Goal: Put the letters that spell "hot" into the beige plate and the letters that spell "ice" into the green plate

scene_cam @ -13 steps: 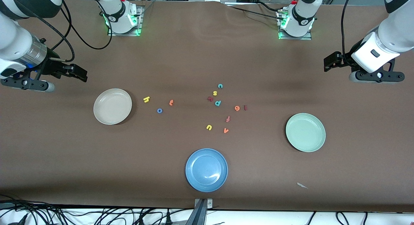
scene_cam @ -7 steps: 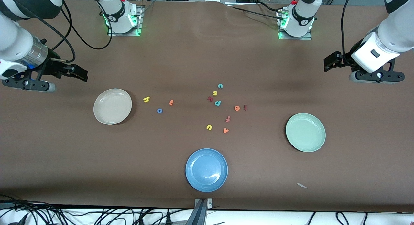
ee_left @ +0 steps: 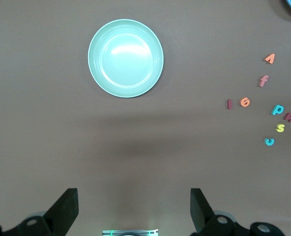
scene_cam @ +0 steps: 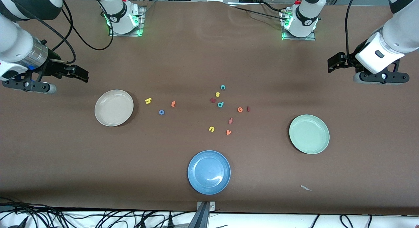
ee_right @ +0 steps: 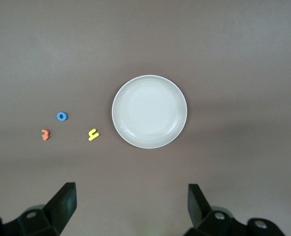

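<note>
The beige plate (scene_cam: 114,107) (ee_right: 149,111) lies empty toward the right arm's end. Beside it on the table are the yellow h (scene_cam: 148,100) (ee_right: 93,134), blue o (scene_cam: 161,112) (ee_right: 61,116) and orange t (scene_cam: 173,104) (ee_right: 45,134). The green plate (scene_cam: 309,134) (ee_left: 125,58) lies empty toward the left arm's end. The teal c (scene_cam: 223,87) (ee_left: 269,142), orange e (scene_cam: 240,109) (ee_left: 244,102) and dark red i (scene_cam: 248,109) (ee_left: 229,104) lie mid-table. My right gripper (scene_cam: 80,75) (ee_right: 131,206) hangs open near the beige plate. My left gripper (scene_cam: 334,63) (ee_left: 134,211) hangs open, apart from the green plate.
A blue plate (scene_cam: 209,172) sits near the table's front edge. Other letters lie among the task's: yellow s (scene_cam: 217,94), teal p (scene_cam: 220,104), reddish f (scene_cam: 230,120), yellow u (scene_cam: 211,129), orange v (scene_cam: 228,132). A paper scrap (scene_cam: 305,187) lies near the green plate.
My right arm has shifted very slightly. The letters, the plates and the left arm stand as before.
</note>
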You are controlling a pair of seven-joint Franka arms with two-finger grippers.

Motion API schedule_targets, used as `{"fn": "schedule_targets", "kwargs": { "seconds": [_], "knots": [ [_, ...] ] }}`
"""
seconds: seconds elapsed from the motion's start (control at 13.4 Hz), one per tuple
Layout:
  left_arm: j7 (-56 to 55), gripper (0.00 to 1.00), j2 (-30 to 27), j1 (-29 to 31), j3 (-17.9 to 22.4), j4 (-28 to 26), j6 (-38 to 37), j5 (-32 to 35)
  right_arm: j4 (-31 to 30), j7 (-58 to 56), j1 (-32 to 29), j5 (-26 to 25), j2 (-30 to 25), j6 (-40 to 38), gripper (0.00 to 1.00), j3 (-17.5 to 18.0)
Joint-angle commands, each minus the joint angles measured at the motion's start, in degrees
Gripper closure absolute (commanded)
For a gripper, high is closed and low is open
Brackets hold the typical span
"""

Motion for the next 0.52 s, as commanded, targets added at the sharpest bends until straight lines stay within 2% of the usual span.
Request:
{"fn": "schedule_targets", "kwargs": {
  "seconds": [0.0,0.45],
  "knots": [
    [1.01,0.00,0.50,-0.30,0.13,1.20,-1.07,0.63,-0.09,0.61,-0.15,-0.62,-0.35,-0.69,0.00,0.24],
    [0.92,0.00,0.50,-0.56,0.13,1.20,-0.98,0.63,-0.18,0.78,-0.06,-0.70,-0.26,-1.57,0.00,0.32]
  ]
}}
